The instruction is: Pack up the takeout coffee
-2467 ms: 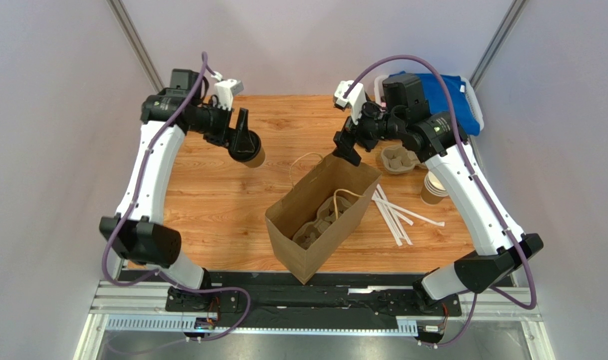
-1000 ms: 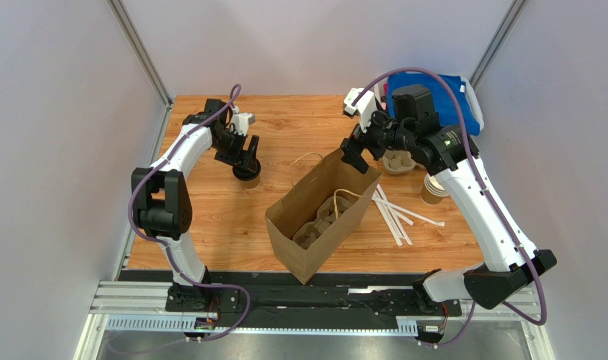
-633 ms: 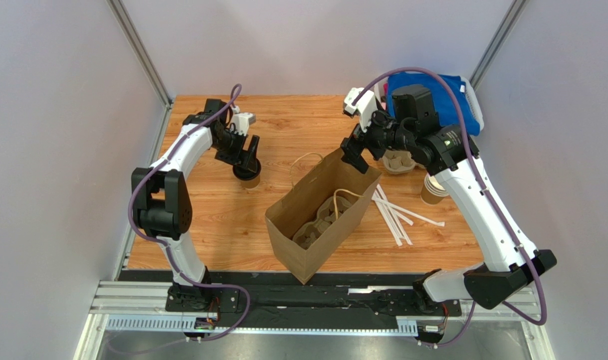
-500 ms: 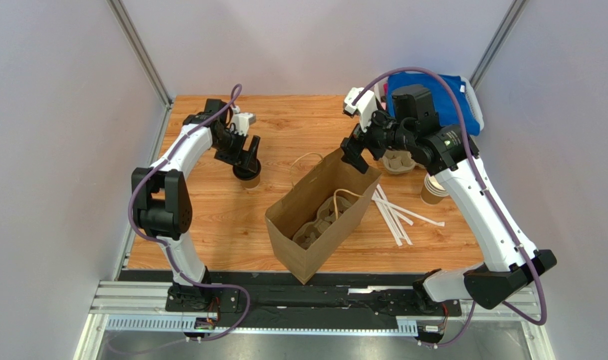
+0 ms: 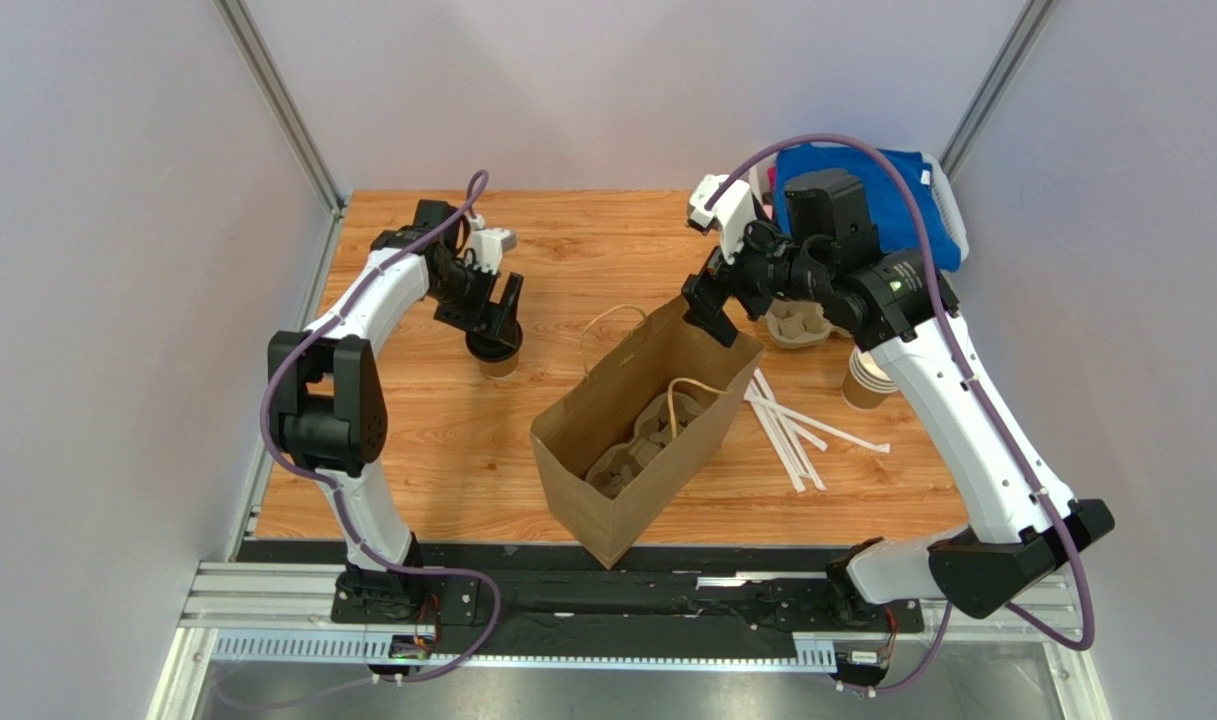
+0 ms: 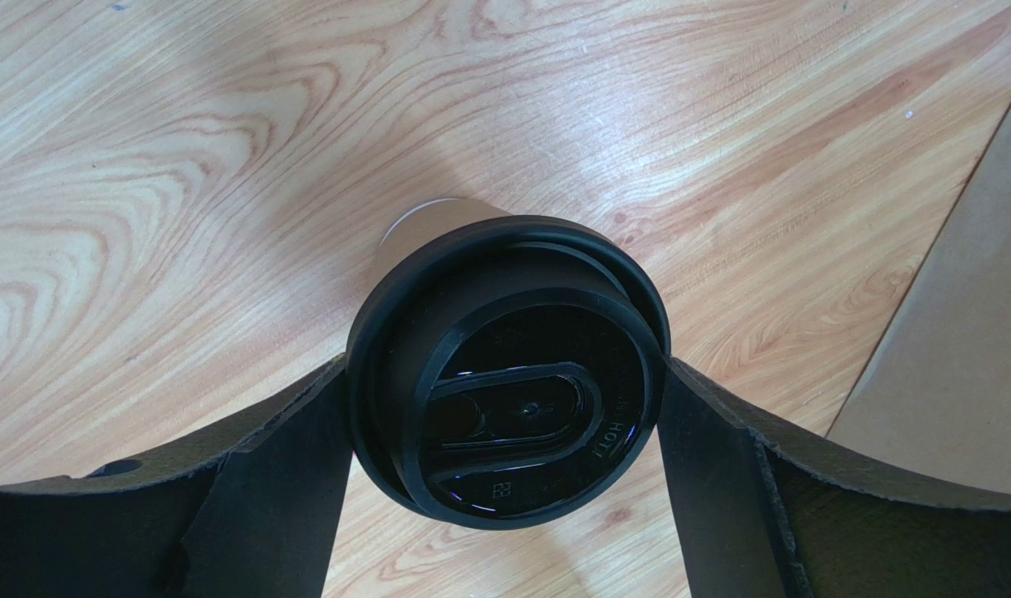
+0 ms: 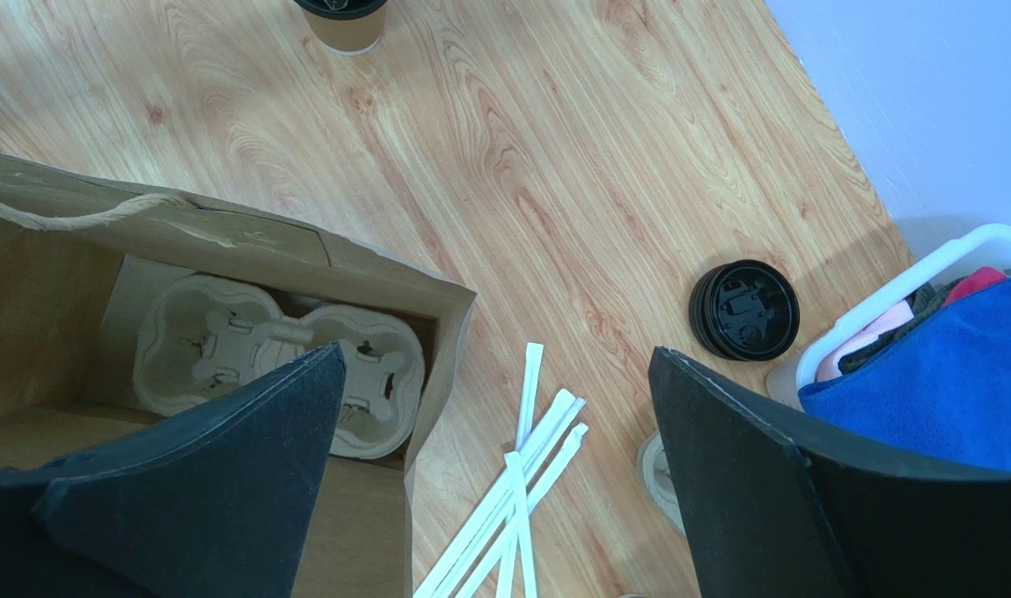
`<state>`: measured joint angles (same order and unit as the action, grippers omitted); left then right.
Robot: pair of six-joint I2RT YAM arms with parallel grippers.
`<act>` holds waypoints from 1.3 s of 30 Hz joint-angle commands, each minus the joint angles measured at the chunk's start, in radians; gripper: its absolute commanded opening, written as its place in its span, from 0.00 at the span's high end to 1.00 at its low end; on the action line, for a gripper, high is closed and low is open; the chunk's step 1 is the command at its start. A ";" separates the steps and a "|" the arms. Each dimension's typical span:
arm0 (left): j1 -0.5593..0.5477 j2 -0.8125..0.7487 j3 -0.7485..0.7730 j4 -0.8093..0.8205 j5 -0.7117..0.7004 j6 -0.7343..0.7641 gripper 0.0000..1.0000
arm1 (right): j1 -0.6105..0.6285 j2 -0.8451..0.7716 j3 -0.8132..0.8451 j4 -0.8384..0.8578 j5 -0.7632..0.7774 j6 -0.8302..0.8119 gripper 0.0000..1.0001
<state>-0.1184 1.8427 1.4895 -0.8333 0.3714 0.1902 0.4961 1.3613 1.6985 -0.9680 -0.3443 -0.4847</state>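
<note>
The takeout coffee, a brown paper cup with a black lid, stands upright on the wooden table left of the paper bag. My left gripper comes down from above, and its two fingers press the lid's rim on both sides, shut on the cup. The same cup shows at the top edge of the right wrist view. My right gripper hangs open and holds nothing, above the bag's far corner. A pulp cup carrier lies inside the bag.
Paper-wrapped straws lie right of the bag. A stack of loose black lids, a second carrier, a stack of unlidded cups and a bin with blue cloth sit at the back right.
Since the oldest frame the left arm has folded inward and brought the cup lower and nearer. Over the last second the left arm shifted only slightly; the right arm stayed still.
</note>
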 commanded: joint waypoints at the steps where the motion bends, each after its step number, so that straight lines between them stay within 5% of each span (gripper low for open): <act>1: -0.001 0.013 0.009 -0.006 -0.037 0.029 0.18 | -0.001 -0.022 -0.005 0.034 0.010 0.014 0.00; 13: 0.017 -0.150 0.086 -0.105 0.076 0.015 0.43 | -0.005 -0.014 0.006 0.058 0.031 0.014 0.00; 20: 0.082 -0.301 0.323 -0.223 0.343 -0.028 0.56 | -0.022 0.013 0.053 0.060 -0.060 -0.014 0.00; 35: 0.076 -0.536 0.541 -0.283 0.739 -0.083 0.65 | 0.019 0.143 0.156 0.000 -0.301 -0.187 0.00; 39: -0.059 -0.569 0.584 -0.297 0.764 -0.063 0.66 | 0.019 0.153 0.147 -0.009 -0.328 -0.137 0.00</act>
<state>-0.0654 1.3163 2.0109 -1.1164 1.0405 0.1284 0.5133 1.5101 1.8114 -0.9588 -0.6083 -0.6373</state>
